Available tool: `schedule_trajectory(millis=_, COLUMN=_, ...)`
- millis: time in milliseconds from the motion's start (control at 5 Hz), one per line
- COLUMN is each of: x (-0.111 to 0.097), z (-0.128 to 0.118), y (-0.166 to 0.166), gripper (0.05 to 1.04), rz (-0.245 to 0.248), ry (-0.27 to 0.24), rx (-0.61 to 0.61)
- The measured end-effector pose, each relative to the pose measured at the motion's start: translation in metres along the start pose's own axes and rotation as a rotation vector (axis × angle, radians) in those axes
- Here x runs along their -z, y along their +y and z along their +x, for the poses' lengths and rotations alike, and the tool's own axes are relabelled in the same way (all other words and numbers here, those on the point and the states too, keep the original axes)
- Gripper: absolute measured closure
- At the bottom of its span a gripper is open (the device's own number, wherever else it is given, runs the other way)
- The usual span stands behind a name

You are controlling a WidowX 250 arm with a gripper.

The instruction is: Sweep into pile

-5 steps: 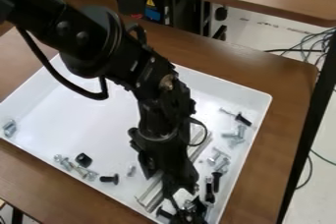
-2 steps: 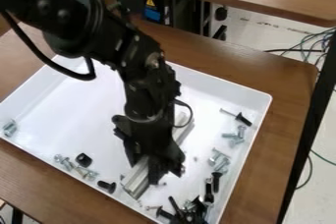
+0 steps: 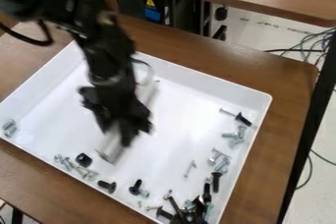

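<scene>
From where I'm standing, the tool (image 3: 125, 137) is hanging over the tray's left half, closing around a pale metal bar (image 3: 110, 150) that is slanting through its grip. The tool is looking blurred, so I can't tell whether the bar is touching the tray's floor.

Compared with a moment ago, the tool and the bar are sitting farther from the tray's near corner, shifting toward its far left side. A black bolt (image 3: 135, 187) is now showing by the tray's near edge, and a thin silver screw (image 3: 190, 169) is lying alone, inward from that corner.

The pile of dark bolts and screws (image 3: 197, 212) is crowding the tray's near corner. More silver bolts (image 3: 218, 158) are lying along the tray's right side, others (image 3: 66, 162) by the near edge, beside a black block (image 3: 83, 159). The white tray (image 3: 190, 120) is resting on a brown table (image 3: 289, 120).
</scene>
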State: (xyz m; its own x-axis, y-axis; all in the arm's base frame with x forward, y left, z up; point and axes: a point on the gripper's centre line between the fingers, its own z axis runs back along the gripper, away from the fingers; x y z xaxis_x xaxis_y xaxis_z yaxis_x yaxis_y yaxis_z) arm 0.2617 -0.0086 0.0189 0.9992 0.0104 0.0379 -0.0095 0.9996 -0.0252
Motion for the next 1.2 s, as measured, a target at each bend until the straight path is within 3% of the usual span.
schedule_trajectory(millis=400, x=0.04, z=0.011, y=0.059, gripper=0.731, rz=-0.007, ry=0.014, rx=-0.124)
schedule_trajectory(millis=600, x=0.057, z=0.009, y=0.055, gripper=0.731, rz=-0.015, ry=0.005, rx=-0.122)
schedule_trajectory(millis=800, x=0.069, z=0.011, y=0.026, gripper=0.731, rz=-0.041, ry=0.015, rx=-0.093)
schedule_trajectory(millis=1200, x=0.076, z=0.035, y=-0.043, gripper=0.731, rz=-0.093, ry=-0.014, rx=0.015)
